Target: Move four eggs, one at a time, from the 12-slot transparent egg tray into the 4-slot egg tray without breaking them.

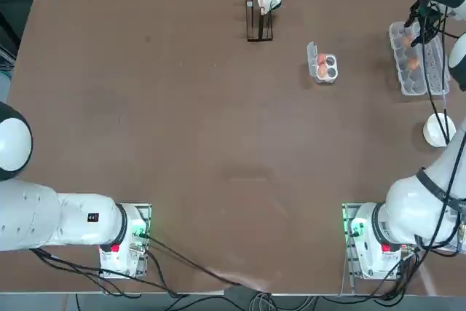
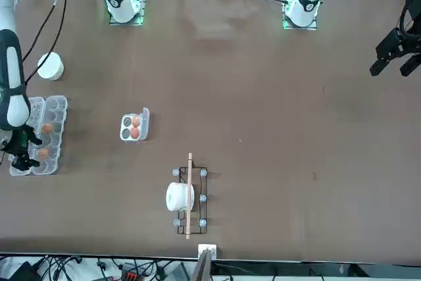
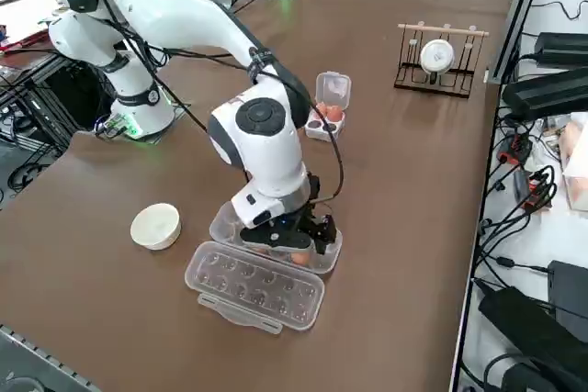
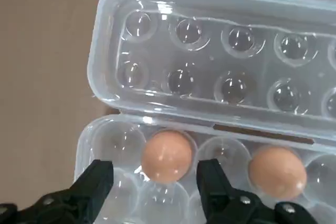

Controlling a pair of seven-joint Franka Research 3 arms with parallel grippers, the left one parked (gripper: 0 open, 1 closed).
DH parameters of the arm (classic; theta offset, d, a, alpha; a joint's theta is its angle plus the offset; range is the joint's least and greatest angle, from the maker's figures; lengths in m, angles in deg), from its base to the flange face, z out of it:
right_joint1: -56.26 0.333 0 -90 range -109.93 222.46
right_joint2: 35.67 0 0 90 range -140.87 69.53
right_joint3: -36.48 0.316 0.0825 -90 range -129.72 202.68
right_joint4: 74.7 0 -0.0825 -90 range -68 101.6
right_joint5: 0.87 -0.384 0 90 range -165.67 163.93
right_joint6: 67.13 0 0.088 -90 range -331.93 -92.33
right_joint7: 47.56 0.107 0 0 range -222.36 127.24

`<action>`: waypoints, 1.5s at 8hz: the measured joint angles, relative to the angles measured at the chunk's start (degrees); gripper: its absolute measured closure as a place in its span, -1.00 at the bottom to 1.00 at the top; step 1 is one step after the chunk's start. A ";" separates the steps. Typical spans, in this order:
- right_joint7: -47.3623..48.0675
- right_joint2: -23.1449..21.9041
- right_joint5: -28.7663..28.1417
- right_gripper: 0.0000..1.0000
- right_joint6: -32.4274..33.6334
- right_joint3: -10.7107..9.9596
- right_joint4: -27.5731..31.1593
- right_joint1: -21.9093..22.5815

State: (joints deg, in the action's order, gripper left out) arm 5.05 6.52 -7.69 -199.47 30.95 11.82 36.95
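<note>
gripper over the long egg carton, fingers spread

right gripper (image 4: 155, 182) hangs low over the long clear egg carton (image 1: 417, 57) at the far right of the table, pointing down at it. its two black fingers (image 4: 97, 179) stand apart, one on each side of an orange-brown egg (image 4: 167, 156) that sits in a cup near one end of the carton; whether the pads touch the shell cannot be told. nothing is held.

a second egg (image 4: 276, 171) sits two cups further along the same row, with an empty cup between the two. the carton's hinged lid (image 3: 254, 287) lies folded open flat on the table, on the side away from the table's middle, its row of domes empty.

the small square carton (image 1: 325, 68) stands well apart from the long one, nearer the middle of the far half of the table, lid (image 3: 333, 91) tipped upright. two eggs (image 2: 135, 127) fill the cups on its lid side; the other two cups are bare.

a white bowl (image 1: 439, 129) rests near the long carton, on the robot's side of it. a dark wire rack (image 2: 191, 201) with a white cup and a wooden stick across it stands at the far edge.
</note>
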 joint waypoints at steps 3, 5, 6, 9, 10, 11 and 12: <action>0.62 1.15 -1.56 -0.91 -0.29 0.02 0.00 -0.03; 0.73 1.68 -1.61 -0.89 -1.56 0.02 -0.04 -0.06; 0.74 1.74 -1.61 -0.88 -1.79 0.02 -0.04 -0.07; 0.78 1.81 -1.56 -0.52 -1.60 -0.05 -0.05 -0.12; 0.78 1.63 -1.52 -0.18 -0.93 -0.34 -0.09 -0.22; 0.64 1.53 -1.53 -0.16 -0.85 -0.32 -0.09 -0.26; 0.56 1.43 -1.40 -0.16 -0.71 -0.30 -0.16 -0.23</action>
State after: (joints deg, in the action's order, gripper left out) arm 5.62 7.95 -9.08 -200.17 30.65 11.66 36.73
